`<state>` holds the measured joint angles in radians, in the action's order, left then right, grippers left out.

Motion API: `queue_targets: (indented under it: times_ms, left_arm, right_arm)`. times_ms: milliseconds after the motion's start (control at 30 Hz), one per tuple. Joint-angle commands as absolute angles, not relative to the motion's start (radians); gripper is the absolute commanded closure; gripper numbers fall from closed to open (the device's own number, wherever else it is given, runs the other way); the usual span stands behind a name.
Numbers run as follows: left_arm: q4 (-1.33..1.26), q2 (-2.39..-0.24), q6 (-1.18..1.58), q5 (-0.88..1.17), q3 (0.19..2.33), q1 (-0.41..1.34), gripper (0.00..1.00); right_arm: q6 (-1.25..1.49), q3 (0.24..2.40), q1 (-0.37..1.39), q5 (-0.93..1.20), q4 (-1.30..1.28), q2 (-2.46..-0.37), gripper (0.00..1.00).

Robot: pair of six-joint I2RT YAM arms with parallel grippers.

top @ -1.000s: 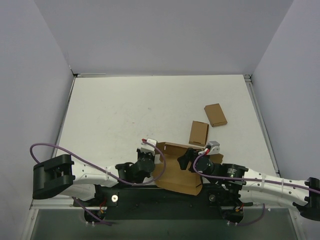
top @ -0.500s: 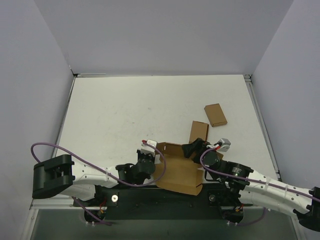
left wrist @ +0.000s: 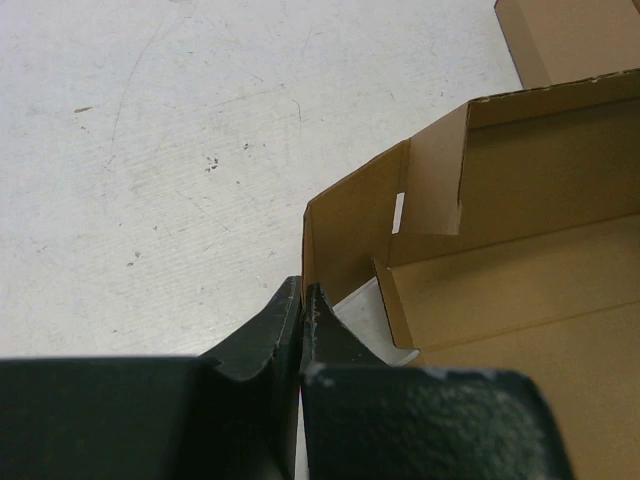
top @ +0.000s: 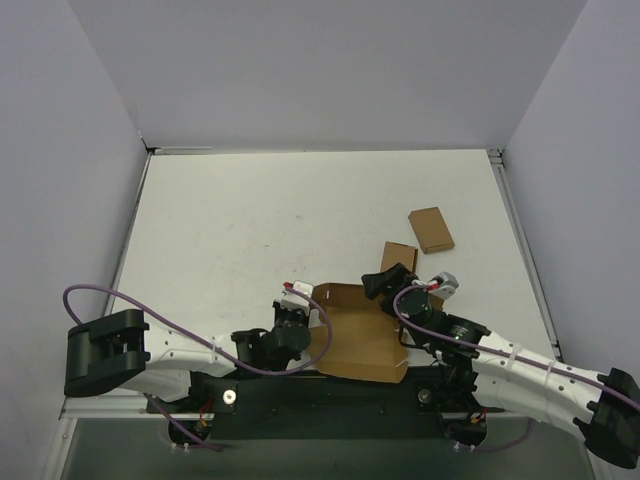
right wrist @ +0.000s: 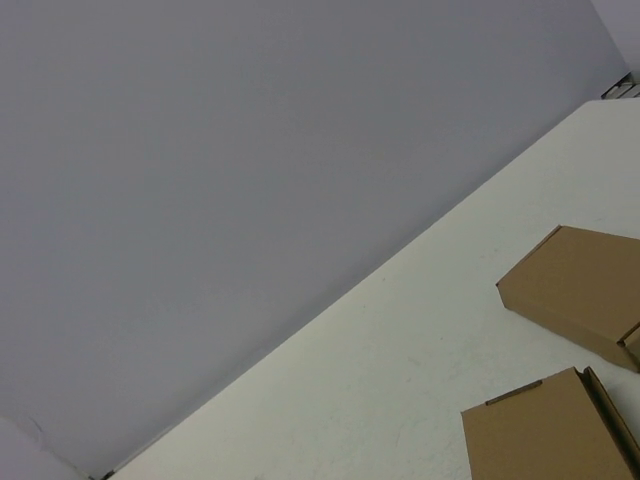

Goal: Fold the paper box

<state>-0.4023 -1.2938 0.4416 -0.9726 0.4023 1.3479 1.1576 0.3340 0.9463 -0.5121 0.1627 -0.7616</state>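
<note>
The paper box (top: pixel 362 340) lies near the table's front edge as a shallow brown tray, with low walls up at its left and back. My left gripper (top: pixel 297 303) is at its left wall and is shut on that wall. In the left wrist view the wall's edge (left wrist: pixel 304 262) runs down between the closed fingertips (left wrist: pixel 303 297), and the box's inside (left wrist: pixel 520 290) spreads to the right. My right gripper (top: pixel 387 280) hovers over the box's back right corner with its jaws apart and nothing in them. Its fingers do not show in the right wrist view.
Two small closed brown boxes lie behind the paper box: one (top: pixel 431 229) further back on the right, the other (top: pixel 400 253) just beyond the right gripper. The right wrist view shows both (right wrist: pixel 578 292) (right wrist: pixel 545 432) below the grey back wall (right wrist: pixel 250 150).
My right gripper has moved from the paper box's middle to its back right corner, and its jaws have spread. The box's base now lies flatter. The left gripper has kept its grip.
</note>
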Motion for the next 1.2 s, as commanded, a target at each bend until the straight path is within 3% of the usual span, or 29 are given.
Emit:
queue_targets:
  times_ms: [0, 200, 567, 700, 733, 800, 833, 933, 1067, 1167]
  left_arm:
    - [-0.434, -1.287, 0.446, -1.0, 0.397, 1.358, 1.0]
    - [-0.442, -1.289, 0.442, -1.017, 0.397, 1.362, 1.0]
    - [-0.442, -1.259, 0.446, -1.026, 0.391, 1.364, 1.0]
    - [-0.437, -1.21, 0.428, -1.031, 0.374, 1.364, 0.87]
    - [-0.439, -1.171, 0.417, -1.011, 0.368, 1.362, 0.74]
    - [-0.439, -1.12, 0.391, -0.994, 0.347, 1.359, 0.65]
    - [-0.443, -1.064, 0.374, -0.973, 0.339, 1.356, 0.53]
    - [-0.443, -0.941, 0.338, -0.891, 0.296, 1.344, 0.31]
    - [-0.359, -0.781, 0.342, -0.705, 0.267, 1.279, 0.19]
    - [-0.23, -0.648, 0.397, -0.649, 0.276, 1.188, 0.17]
  right_arm:
    - [1.893, 0.342, 0.916, -0.66, 0.124, -0.805, 0.28]
    - [1.905, 0.331, 0.894, -0.592, 0.178, -0.865, 0.3]
    - [1.878, 0.33, 0.887, -0.534, 0.274, -0.954, 0.57]
    - [1.85, 0.336, 0.887, -0.511, 0.343, -1.0, 0.76]
    - [1.829, 0.34, 0.887, -0.496, 0.359, -1.012, 0.81]
    - [1.809, 0.362, 0.884, -0.486, 0.39, -1.043, 0.88]
    - [1.789, 0.368, 0.887, -0.477, 0.394, -1.052, 0.91]
    - [1.76, 0.393, 0.873, -0.457, 0.432, -1.094, 1.0]
    - [1.741, 0.402, 0.848, -0.372, 0.538, -1.164, 1.0]
    - [1.736, 0.423, 0.847, -0.335, 0.601, -1.209, 1.0]
